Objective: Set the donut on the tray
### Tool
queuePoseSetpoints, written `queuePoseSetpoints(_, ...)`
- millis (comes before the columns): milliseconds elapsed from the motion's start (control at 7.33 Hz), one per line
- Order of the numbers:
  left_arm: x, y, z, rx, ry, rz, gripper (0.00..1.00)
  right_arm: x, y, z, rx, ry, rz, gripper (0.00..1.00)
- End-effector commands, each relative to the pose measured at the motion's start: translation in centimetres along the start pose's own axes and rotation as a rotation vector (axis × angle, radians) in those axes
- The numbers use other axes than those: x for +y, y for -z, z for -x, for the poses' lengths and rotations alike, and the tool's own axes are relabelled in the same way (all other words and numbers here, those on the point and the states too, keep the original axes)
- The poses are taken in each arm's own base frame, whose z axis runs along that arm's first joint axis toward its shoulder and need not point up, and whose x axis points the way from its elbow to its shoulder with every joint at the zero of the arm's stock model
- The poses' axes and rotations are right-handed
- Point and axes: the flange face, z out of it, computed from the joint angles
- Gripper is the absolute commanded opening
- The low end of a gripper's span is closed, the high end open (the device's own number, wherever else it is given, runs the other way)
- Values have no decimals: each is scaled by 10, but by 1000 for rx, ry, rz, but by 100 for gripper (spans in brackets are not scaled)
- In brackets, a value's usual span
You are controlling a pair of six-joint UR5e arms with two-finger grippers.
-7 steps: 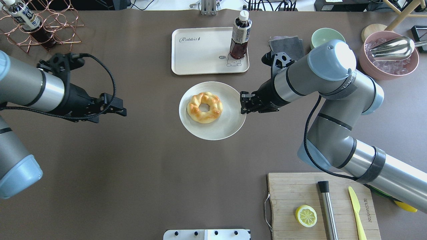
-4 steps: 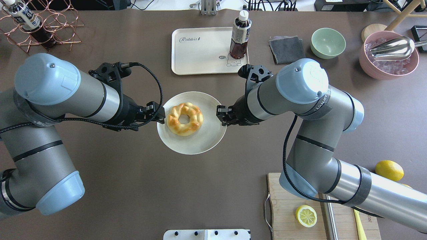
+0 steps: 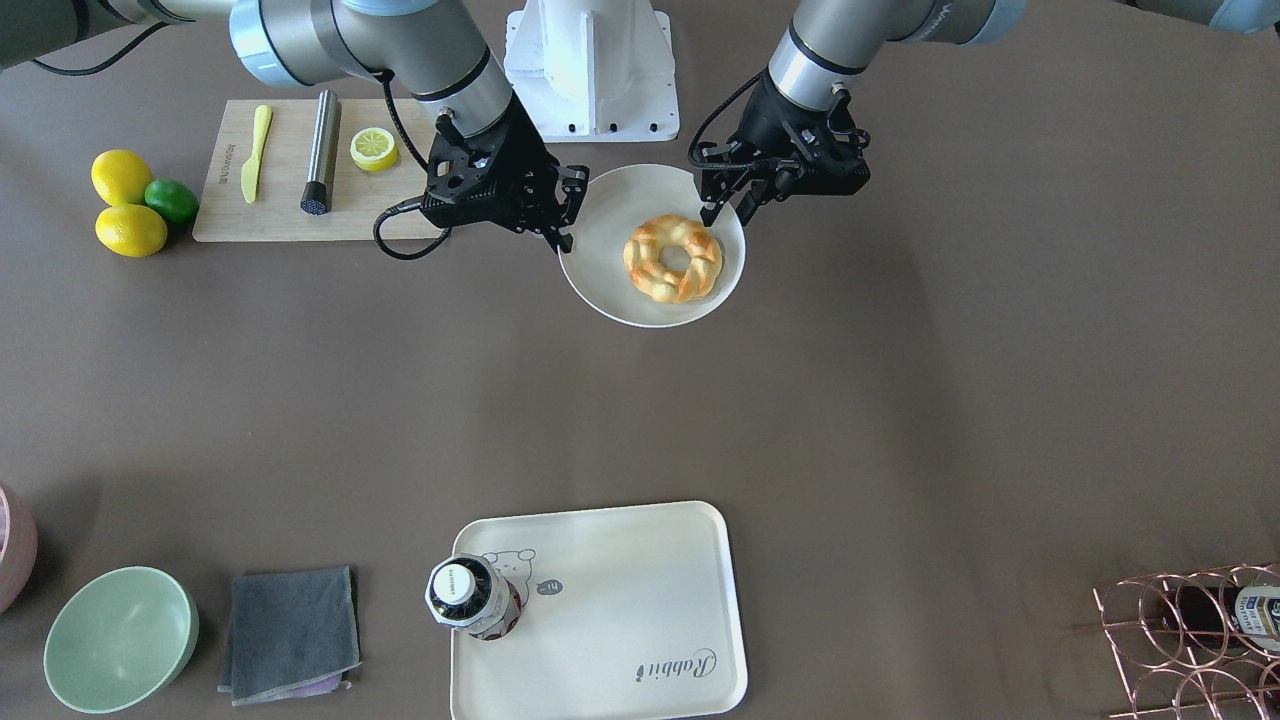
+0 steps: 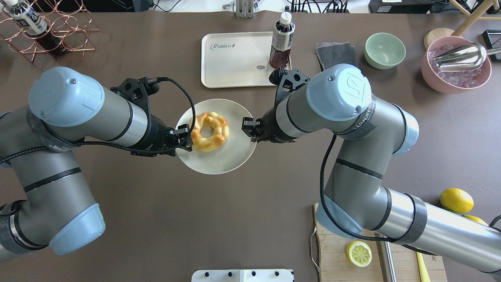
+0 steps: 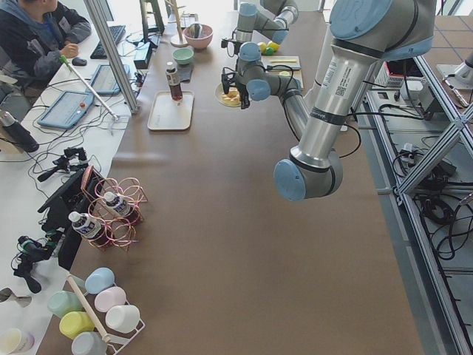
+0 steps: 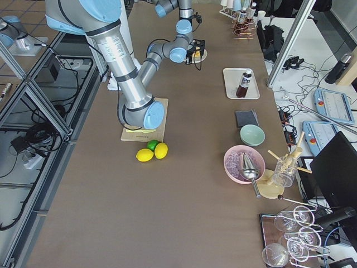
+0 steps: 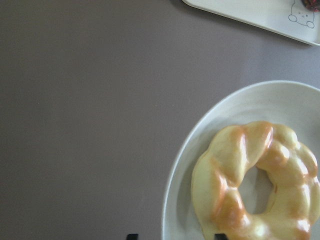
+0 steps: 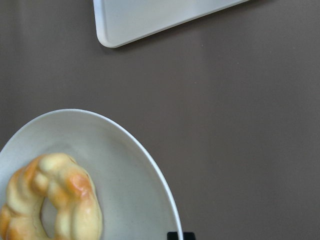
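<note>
The braided yellow-orange donut [image 4: 209,132] lies on a round off-white plate [image 4: 221,161] near the table's middle. It also shows in the front view [image 3: 672,257] and both wrist views [image 7: 255,185] [image 8: 50,200]. My right gripper [image 4: 247,127] is shut on the plate's right rim [image 8: 165,200]. My left gripper [image 4: 187,138] is open at the plate's left rim, its fingertips on either side of the rim. The cream-white "Rabbit" tray [image 4: 235,58] lies beyond the plate and bears a dark drink bottle [image 4: 282,43] on its right end.
A wooden cutting board [image 3: 230,215] with a cut lemon half [image 3: 373,148], a yellow knife and a metal cylinder sits at the near right. Lemons and a lime [image 3: 130,200] lie beside it. A grey cloth [image 4: 336,56], green bowl [image 4: 384,50], pink ice bowl [image 4: 456,66] and copper bottle rack [image 4: 47,31] line the far side.
My right gripper has moved the plate with the donut to the robot's left. My left arm has swung in from the left and reached the plate's left rim.
</note>
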Motion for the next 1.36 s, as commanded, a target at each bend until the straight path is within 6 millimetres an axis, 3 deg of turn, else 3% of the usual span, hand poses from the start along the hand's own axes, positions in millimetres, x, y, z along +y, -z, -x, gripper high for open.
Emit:
queuePoseSetpoints(0,2,-3,0,-3,1,6,32,-3,0,-2,7,-7,-9,0)
queuePoseSetpoints(136,1,-2,0,-2,1,5,31,-2,0,-2,5,-7,-8,0)
queuePoseSetpoints(273,1,-2,0,-2,1,5,6,-2,1,0,1,-5,-10,0)
queuePoseSetpoints(409,2,-1,-2,2,1,4,0,-1,5,1,-5,-5,-9,0)
queuePoseSetpoints(682,3,-1,-4,5,-1,5,0,2,14,4,-24,2,-11,0)
queuePoseSetpoints(818,3,-1,-4,6,-2,5,0,5,21,5,-38,9,-10,80)
queuePoseSetpoints(955,2,-3,-3,5,-1,7,0,8,31,5,-55,13,-17,100)
queuePoseSetpoints(1227,-1,-13,-1,70,-28,11,0,9,35,8,-63,10,-19,100)
